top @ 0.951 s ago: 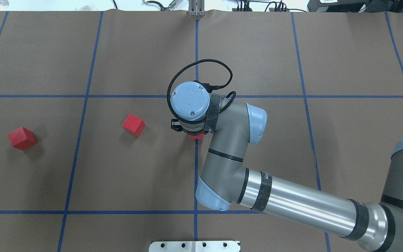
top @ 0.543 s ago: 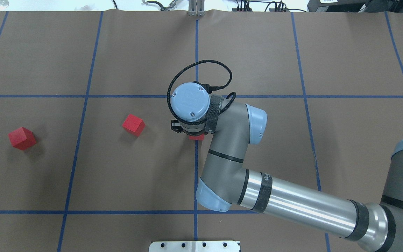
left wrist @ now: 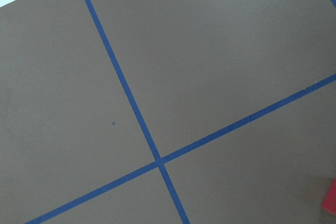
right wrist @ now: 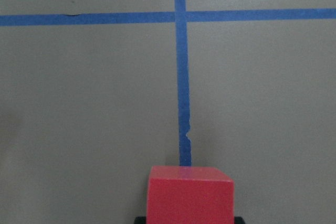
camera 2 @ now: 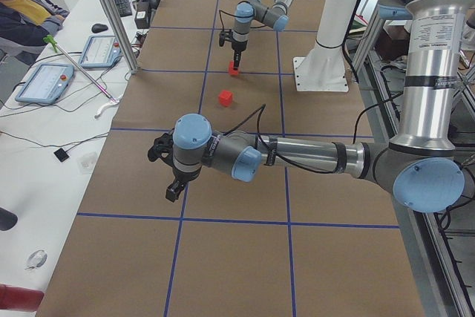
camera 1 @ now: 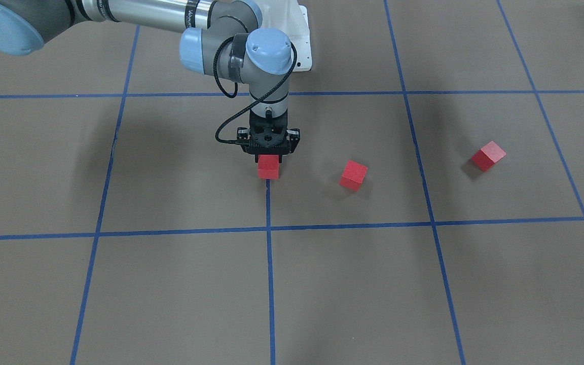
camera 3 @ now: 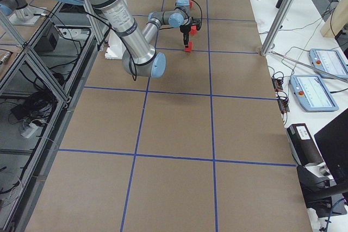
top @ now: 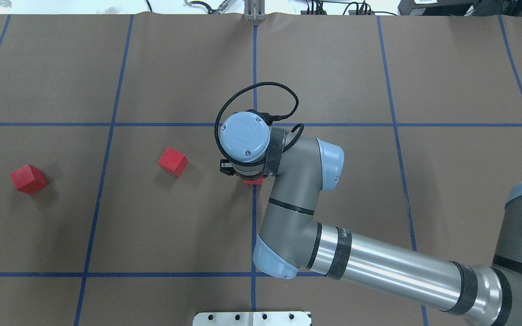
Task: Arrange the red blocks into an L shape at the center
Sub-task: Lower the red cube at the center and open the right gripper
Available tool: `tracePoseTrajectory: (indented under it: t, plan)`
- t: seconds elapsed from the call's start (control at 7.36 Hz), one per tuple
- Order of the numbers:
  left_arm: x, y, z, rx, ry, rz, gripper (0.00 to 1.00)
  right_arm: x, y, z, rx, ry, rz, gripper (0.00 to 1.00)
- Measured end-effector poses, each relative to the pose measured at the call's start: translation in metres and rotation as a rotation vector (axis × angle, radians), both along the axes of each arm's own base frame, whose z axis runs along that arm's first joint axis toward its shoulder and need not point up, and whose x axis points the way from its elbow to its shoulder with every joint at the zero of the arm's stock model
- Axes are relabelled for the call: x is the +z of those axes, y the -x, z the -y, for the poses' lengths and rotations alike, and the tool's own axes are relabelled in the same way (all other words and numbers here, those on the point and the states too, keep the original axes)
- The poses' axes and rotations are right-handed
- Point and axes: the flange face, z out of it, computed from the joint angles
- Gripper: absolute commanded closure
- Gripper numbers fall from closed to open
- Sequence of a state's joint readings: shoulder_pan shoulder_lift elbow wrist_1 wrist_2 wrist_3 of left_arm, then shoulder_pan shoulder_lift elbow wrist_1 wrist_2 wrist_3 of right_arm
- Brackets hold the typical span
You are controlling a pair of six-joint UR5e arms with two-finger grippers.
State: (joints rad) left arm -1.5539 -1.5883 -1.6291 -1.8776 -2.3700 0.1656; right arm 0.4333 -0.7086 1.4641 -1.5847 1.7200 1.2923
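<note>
Right gripper (camera 1: pixel 268 162) shifted robotward, clasping red block (camera 1: pixel 267 170).

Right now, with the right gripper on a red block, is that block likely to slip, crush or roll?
The block looks solid with crisp edges, so it probably won't crush. Its flat, matte sides, held in the right gripper, suggest a steady grip that is unlikely to slip. As a small cube it is probably light, and it should sit rather than roll once released.

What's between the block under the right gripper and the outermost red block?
The third red block and one blue tape line, otherwise nothing; clearest in the overhead view.
</note>
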Motion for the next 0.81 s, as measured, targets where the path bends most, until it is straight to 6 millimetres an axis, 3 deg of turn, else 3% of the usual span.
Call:
tracePoseTrajectory:
  t: [0.27, 0.41, 0.81]
  plan:
    - [0.0003, 0.0, -0.0002, 0.0, 0.001, 0.0, 0.0, 0.0011, 0.0017, -0.0021, -0.001, -0.004, -0.002, 0.71]
    - [0.0002, 0.0, -0.0003, 0.0, 0.0, 0.0, 0.0, 0.0013, 0.0019, -0.0023, -0.001, -0.004, -0.003, 0.59]
    - [-0.0008, 0.0, 0.0001, 0.0, -0.002, 0.0, 0.0, 0.0023, 0.0021, -0.0026, -0.002, -0.005, -0.004, 0.46]
